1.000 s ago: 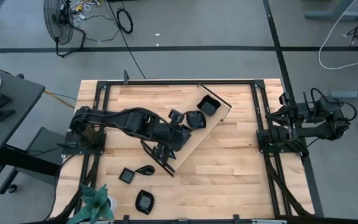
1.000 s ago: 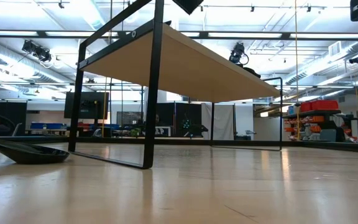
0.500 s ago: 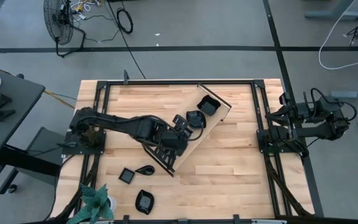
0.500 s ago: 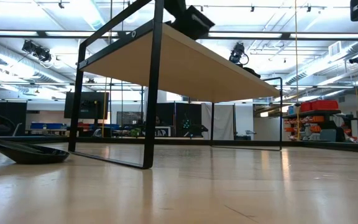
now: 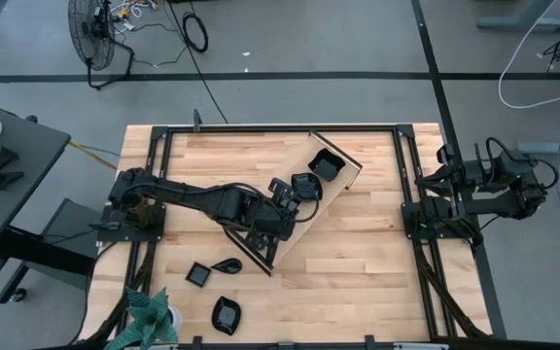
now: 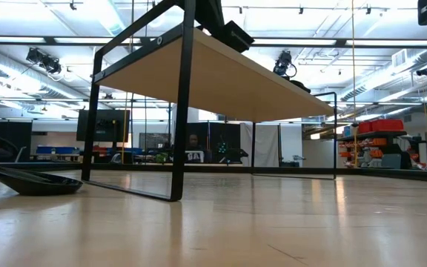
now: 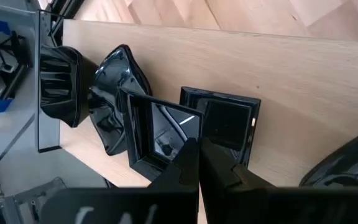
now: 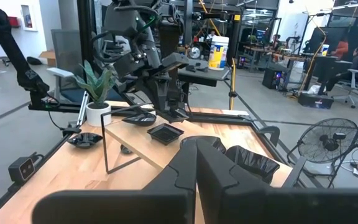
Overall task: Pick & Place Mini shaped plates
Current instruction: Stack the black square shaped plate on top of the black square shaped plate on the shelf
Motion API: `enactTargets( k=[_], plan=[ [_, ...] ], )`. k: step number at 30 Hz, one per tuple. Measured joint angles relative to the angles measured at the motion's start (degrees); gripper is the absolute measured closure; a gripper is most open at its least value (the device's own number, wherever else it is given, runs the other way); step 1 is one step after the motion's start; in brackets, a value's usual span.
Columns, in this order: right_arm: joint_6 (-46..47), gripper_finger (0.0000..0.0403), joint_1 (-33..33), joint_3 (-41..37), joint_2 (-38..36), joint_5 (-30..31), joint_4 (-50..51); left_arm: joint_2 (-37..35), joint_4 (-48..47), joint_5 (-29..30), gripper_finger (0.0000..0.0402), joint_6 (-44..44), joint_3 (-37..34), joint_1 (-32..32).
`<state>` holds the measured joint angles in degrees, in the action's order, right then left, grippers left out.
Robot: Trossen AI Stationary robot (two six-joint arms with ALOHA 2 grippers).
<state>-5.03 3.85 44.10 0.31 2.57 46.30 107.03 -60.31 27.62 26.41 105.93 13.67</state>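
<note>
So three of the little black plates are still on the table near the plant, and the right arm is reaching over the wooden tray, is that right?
Not quite. The high view shows the left claw over the wooden tray; the right arm is parked at the table's right edge. Three plates do sit near the plant.

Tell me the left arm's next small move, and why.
Probably lower the left gripper to the tray and release the square plate there: its fingers are shut with that plate between them, and three plates lie off the tray.
</note>
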Motion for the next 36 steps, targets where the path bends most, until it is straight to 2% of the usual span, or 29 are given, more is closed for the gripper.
enactTargets(
  k=[9,36],
  plan=[
    [0.0,0.0392,0.0,0.0,0.0,0.0,0.0,0.0,1.4,2.9,0.0401,1.3,-3.2,0.9],
    [0.0,0.0392,0.0,0.0,0.0,0.0,0.0,0.0,1.9,3.4,0.0401,1.3,-3.3,2.3]
  ],
)
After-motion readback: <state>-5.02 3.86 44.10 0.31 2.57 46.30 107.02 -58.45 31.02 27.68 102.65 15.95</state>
